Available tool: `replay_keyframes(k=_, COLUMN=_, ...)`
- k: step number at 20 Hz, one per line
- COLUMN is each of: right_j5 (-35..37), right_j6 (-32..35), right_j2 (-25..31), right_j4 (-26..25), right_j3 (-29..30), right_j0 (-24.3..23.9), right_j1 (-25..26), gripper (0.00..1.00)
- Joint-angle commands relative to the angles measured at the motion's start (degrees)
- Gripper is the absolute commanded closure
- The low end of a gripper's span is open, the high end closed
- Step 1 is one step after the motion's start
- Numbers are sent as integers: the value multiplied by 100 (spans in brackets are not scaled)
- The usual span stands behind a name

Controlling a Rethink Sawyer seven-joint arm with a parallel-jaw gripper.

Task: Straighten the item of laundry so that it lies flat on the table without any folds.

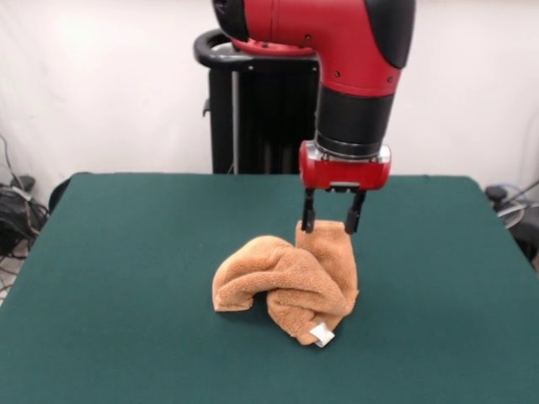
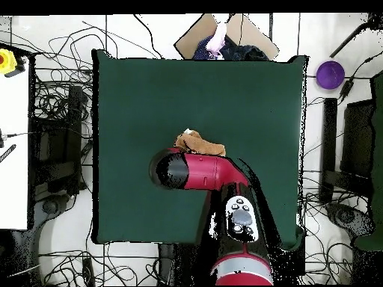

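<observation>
The orange-tan towel [image 1: 282, 282] lies crumpled in a heap near the middle of the dark green table [image 1: 126, 252]. Its white tag [image 1: 322, 335] shows at the near lower edge. A fold of the towel rises at the heap's right side. My gripper [image 1: 330, 223] hangs straight down over that fold, open, with one black finger [image 1: 308, 220] at each side of the fold's top edge. In the overhead view the red arm [image 2: 198, 172] covers the gripper, and only part of the towel [image 2: 200, 143] shows on the table [image 2: 149, 90].
The black pedestal [image 1: 261, 109] stands behind the table's far edge. Cables lie on the floor all round the table. A cardboard box [image 2: 224, 34] and a purple object [image 2: 330, 74] sit off the table. A white surface [image 2: 13, 149] stands to one side.
</observation>
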Motion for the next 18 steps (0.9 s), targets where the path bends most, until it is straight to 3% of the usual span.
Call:
replay_keyframes(k=1, right_j5=-476, right_j6=1129, right_j2=245, right_j4=108, right_j3=236, right_j0=179, right_j1=114, gripper=0)
replay_keyframes(k=9, right_j5=-219, right_j6=1229, right_j2=134, right_j4=195, right_j3=279, right_j0=461, right_j1=124, gripper=0)
replay_keyframes(k=18, right_j5=-1301, right_j6=1268, right_j2=248, right_j4=61, right_j3=410, right_j0=359, right_j1=519, gripper=0)
